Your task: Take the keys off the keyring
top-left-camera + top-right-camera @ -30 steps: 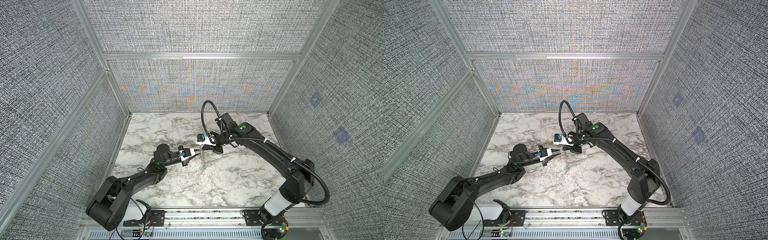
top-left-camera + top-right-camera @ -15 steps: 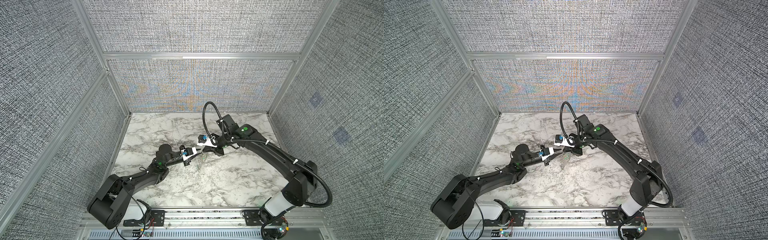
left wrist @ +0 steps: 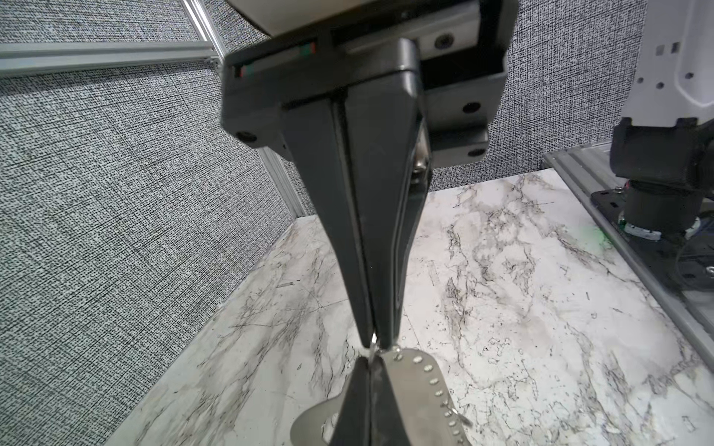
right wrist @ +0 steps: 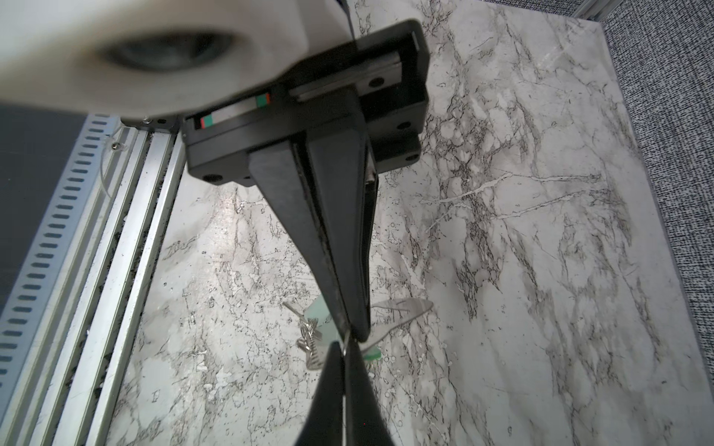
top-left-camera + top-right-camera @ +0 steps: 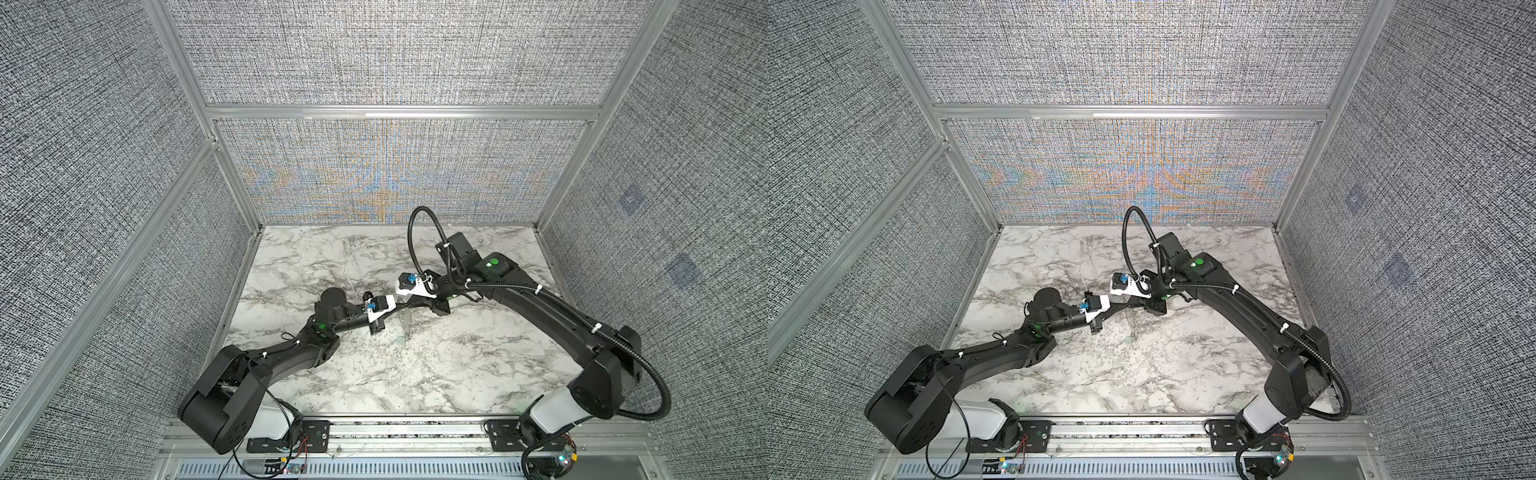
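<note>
White marble tabletop [image 5: 415, 374], grey veins; walls [image 5: 386, 166] around

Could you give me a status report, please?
Left pincer and right pincer shut, tip to tip, on a thin wire loop. Keyring hangs at the tips; keys and green tag bunched beside it, apparently still on. No obstruction seen.

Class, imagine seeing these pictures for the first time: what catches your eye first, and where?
The left gripper and right gripper, both shut, meet tip to tip above the middle of the marble table. At that point the right one seemingly clamps the keyring, a grey loop with a studded edge. The keys and a green tag show right beside the tips.
</note>
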### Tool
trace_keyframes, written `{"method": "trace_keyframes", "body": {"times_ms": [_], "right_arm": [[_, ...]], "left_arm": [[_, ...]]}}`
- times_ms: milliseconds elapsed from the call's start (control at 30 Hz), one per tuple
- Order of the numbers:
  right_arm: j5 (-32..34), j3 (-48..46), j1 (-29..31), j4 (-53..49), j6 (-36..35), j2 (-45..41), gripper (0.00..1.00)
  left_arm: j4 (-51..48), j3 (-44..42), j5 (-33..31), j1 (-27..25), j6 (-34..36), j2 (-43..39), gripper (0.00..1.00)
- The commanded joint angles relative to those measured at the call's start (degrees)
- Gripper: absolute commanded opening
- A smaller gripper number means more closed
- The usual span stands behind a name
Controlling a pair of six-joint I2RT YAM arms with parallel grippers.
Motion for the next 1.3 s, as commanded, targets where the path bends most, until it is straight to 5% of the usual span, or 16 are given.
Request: {"method": "trace_keyframes", "body": {"times_ms": [0,100,267,400,633,900,1267], "right_arm": [[-1.6,-0.6,0.0,2.4,0.4,-0.6,0.00],[0.0,-2.0,0.0,5.2,0.7,-2.0,0.00],[3.8,-8.4,0.0,13.1,0.5,-7.9,0.26],[7.2,-10.9,-0.7,15.3,0.3,-11.8,0.29],[11.9,-18.4,-1.4,19.4,0.7,-18.6,0.30],[8.1,-25.9,0.0,28.8,5.0,-22.5,0.29],[3.3,-23.5,0.9,27.2,5.1,-19.4,0.16]], "left_arm": [[3.1,0.6,2.8,-0.2,-1.1,0.3,0.00],[3.4,0.6,3.2,-0.3,-1.3,0.5,0.00],[3.5,-0.3,2.7,-0.4,0.1,-0.4,0.00],[1.8,-0.1,1.7,-0.5,2.1,-1.6,0.00],[0.4,-0.6,-1.2,-1.5,6.3,-3.4,0.00],[-1.1,0.4,-2.3,-2.5,5.3,-3.3,0.00],[-1.3,0.8,-1.6,-2.5,3.1,-2.5,0.00]]}}
